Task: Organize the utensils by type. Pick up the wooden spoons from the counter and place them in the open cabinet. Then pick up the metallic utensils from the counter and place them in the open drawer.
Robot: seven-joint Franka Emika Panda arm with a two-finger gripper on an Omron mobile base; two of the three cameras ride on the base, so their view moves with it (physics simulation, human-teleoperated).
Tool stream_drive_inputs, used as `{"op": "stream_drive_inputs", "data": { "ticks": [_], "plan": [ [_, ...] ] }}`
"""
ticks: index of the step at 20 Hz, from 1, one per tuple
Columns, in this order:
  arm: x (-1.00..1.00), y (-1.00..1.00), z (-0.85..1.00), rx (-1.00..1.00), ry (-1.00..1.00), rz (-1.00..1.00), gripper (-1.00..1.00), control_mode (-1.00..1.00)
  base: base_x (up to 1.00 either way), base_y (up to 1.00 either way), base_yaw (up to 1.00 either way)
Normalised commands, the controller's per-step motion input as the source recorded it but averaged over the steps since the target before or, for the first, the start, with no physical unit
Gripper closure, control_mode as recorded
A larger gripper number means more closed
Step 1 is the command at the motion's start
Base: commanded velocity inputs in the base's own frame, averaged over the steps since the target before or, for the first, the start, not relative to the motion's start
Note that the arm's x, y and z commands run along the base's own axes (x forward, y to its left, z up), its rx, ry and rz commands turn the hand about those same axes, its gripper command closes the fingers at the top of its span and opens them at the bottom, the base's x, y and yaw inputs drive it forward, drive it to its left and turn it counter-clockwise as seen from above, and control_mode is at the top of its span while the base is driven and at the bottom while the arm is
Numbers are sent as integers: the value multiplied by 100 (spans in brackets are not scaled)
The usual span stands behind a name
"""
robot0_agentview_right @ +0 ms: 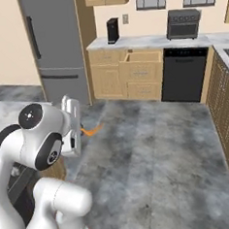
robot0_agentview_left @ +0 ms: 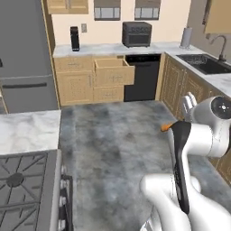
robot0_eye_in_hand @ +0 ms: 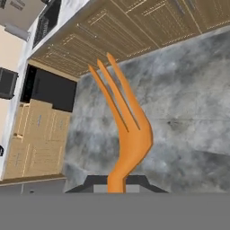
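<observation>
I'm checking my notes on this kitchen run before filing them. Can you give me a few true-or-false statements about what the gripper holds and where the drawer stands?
1. The gripper is shut on an orange fork. True.
2. The fork has two tines. False: three tines show.
3. The open drawer stands pulled out left of the black dishwasher. True.
4. The fork already lies in the drawer. False: it is held above the grey floor.

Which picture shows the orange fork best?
The hand view: the fork rises close up, three tines clear, held in the shut gripper. Left base view and right base view show just a small orange tip beside the arm.
</observation>
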Motion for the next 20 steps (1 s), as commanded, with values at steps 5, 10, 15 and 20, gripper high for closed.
{"op": "stream_drive_inputs", "data": {
  "ticks": [5, 10, 15, 20],
  "plan": [
    [0, 0, 0, 0, 0, 0, 100, 100, 96, 0, -18],
    [0, 0, 0, 0, 0, 0, 100, 100, 100, 3, -12],
    [0, 0, 0, 0, 0, 0, 100, 100, 100, 12, -4],
    [0, 0, 0, 0, 0, 0, 100, 100, 99, 18, 0]
  ]
}}
